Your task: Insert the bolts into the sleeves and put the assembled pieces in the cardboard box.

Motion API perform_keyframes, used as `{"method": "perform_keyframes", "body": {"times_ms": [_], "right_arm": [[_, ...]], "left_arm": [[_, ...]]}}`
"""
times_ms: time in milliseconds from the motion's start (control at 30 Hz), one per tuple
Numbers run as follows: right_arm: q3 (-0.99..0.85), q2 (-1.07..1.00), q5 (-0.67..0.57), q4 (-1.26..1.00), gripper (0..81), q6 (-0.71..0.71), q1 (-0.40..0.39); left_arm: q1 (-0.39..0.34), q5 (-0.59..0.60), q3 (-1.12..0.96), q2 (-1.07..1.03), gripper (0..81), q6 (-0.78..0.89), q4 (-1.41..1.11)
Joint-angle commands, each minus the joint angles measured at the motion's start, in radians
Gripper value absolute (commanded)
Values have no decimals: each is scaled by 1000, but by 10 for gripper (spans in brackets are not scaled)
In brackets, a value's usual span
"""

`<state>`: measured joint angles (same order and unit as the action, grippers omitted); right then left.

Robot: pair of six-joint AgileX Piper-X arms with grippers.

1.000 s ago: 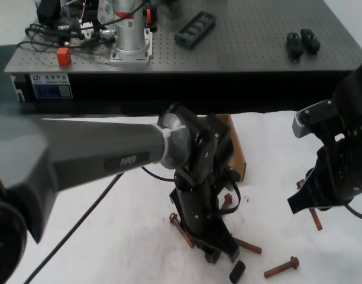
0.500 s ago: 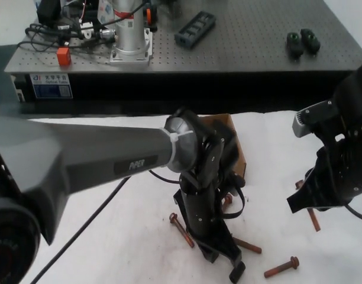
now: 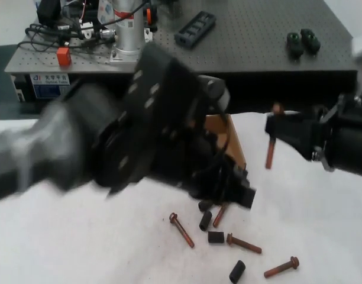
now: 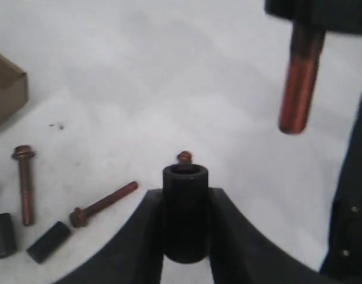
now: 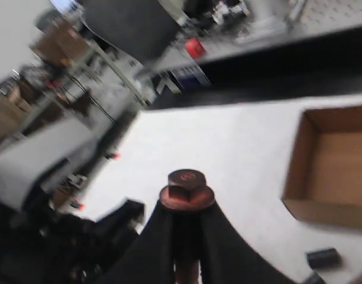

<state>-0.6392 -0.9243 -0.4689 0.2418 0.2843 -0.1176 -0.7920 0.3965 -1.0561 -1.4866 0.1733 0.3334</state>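
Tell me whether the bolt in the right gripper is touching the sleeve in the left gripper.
Apart. The left wrist view shows the bolt hanging clear of the sleeve, with bare white cloth plainly visible between them.

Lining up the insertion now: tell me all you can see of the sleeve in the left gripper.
The sleeve is a short matte black tube, maybe rubber or plastic, clamped on both sides by the left gripper. Its open end looks empty. The raised bolt hangs apart from it.
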Motion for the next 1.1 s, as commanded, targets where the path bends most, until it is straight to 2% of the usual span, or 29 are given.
{"method": "perform_keyframes", "body": {"times_ms": [0,333,567,667,833,1067], "right_arm": [[72,81,5,-357,28,219,-75],[72,75,10,-384,28,240,-142],[74,70,10,-384,28,235,-142],[74,70,10,-357,28,231,-142],[74,70,10,-322,28,229,-142],[74,70,24,-322,28,216,-142]], "left_arm": [[1,72,167,149,7,82,-211],[1,110,195,228,7,104,-321],[1,141,195,228,7,104,-333],[1,139,195,228,7,104,-333],[1,53,195,228,7,104,-333],[1,62,195,228,7,73,-333]]}}
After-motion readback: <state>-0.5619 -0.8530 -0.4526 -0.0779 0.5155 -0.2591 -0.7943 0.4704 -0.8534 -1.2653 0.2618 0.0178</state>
